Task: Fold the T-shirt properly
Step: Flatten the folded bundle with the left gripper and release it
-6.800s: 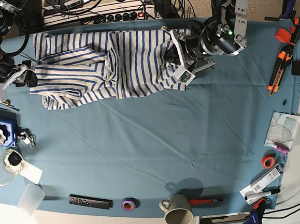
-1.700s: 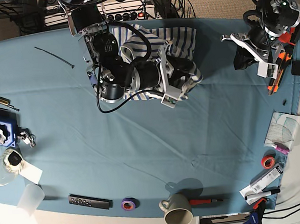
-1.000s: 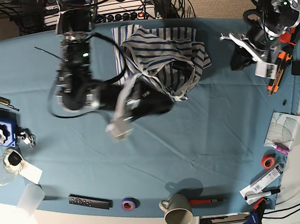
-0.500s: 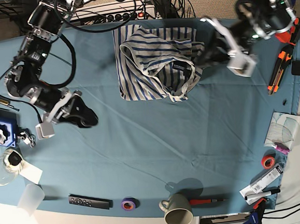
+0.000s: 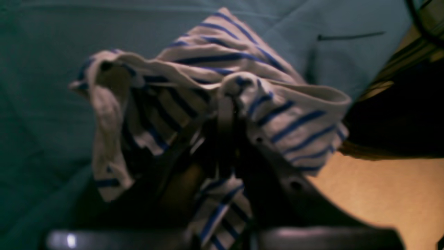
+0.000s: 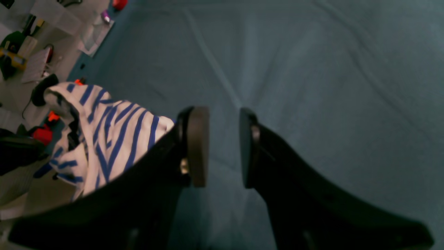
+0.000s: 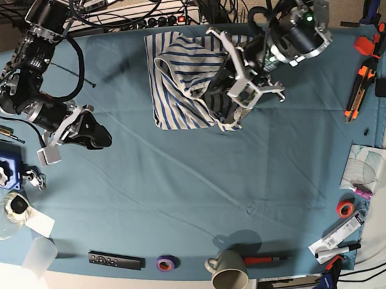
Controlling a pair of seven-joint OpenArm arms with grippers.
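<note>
teal table cloth (image 7: pixel 183 185) is shown wrinkled; t-shirt (image 7: pixel 188 78) is bunched at its far edge, pinched by the closed left gripper (image 5: pixel 225 114). right gripper (image 6: pixel 223 146) is parted, empty. left fingertips are obscured by fabric.

Wide bare stretch of table cloth (image 7: pixel 203 184) in front of my right gripper (image 6: pixel 223 147); free passage there. The T-shirt (image 7: pixel 188 84) heaps at the far edge. Near edge is crowded: remote (image 7: pixel 115 260), tape roll (image 7: pixel 165 262), mug (image 7: pixel 228 271). Cutters (image 7: pixel 357 91) line the side.
</note>
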